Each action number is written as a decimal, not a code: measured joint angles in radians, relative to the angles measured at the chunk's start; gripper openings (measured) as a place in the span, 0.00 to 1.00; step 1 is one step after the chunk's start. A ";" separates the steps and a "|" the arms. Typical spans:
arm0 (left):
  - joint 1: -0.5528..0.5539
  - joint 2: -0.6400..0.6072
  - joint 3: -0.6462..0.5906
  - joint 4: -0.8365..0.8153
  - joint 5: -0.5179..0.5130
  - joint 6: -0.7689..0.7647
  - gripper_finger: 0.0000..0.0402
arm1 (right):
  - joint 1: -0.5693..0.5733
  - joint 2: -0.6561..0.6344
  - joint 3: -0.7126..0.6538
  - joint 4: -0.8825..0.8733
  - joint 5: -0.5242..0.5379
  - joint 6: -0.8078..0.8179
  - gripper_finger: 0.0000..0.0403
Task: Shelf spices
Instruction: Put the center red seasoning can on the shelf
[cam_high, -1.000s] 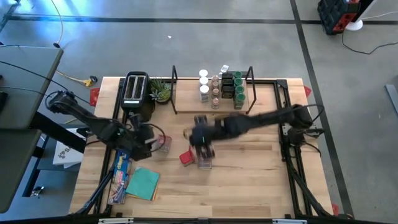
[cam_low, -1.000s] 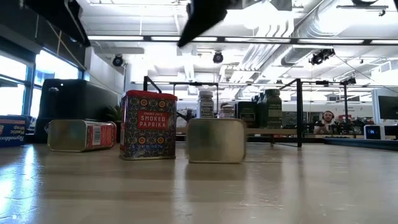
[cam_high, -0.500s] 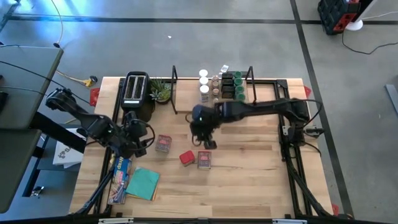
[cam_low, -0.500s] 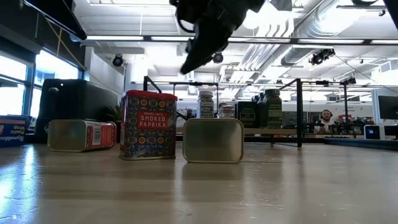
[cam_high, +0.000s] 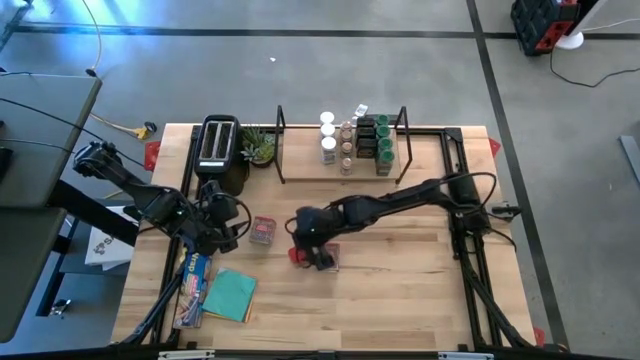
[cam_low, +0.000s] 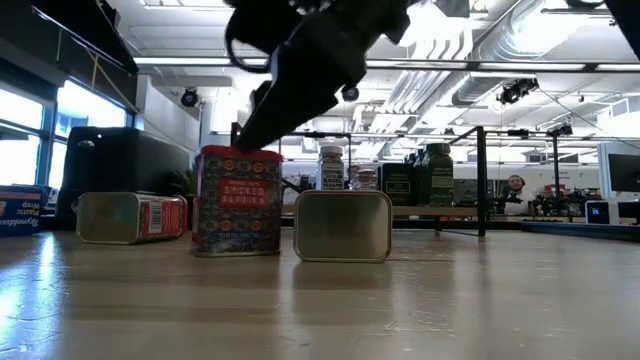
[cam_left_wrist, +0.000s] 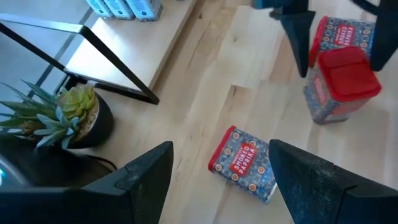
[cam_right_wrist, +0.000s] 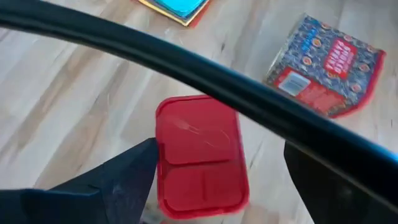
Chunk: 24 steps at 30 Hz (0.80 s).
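Three red paprika tins are on the table. One stands upright (cam_high: 298, 253), its red lid (cam_right_wrist: 200, 155) up. One lies on its side to its left (cam_high: 263, 231), and another lies just to its right (cam_high: 328, 258). My right gripper (cam_high: 310, 246) is open just above the upright tin, a finger on either side of the lid (cam_low: 237, 152); I see no touch. My left gripper (cam_high: 226, 216) hangs open over the table, left of the lying tin (cam_left_wrist: 242, 163). Several jars (cam_high: 355, 140) stand on the shelf's (cam_high: 300, 168) right part at the far edge.
A black toaster (cam_high: 218, 145) and a small potted plant (cam_high: 258, 148) stand at the far left, beside the shelf. A teal cloth (cam_high: 232, 295) and a long blue foil box (cam_high: 193, 280) lie at the near left. The shelf board's left part is bare.
My right gripper has come down and toward the table's near left, from above the right-hand lying tin to just over the upright tin. It has tipped steeper and its fingers have spread apart. The tins have stayed where they were.
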 joint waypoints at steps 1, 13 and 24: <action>0.000 0.000 0.000 0.000 0.006 0.000 0.64 | -0.001 0.012 0.017 -0.014 -0.008 -0.013 0.86; 0.000 0.000 0.000 0.002 0.018 -0.001 0.64 | 0.003 0.091 0.042 -0.023 -0.024 -0.018 0.75; 0.000 0.000 0.000 0.001 0.018 -0.008 0.64 | 0.027 0.082 0.042 0.034 0.057 0.004 0.62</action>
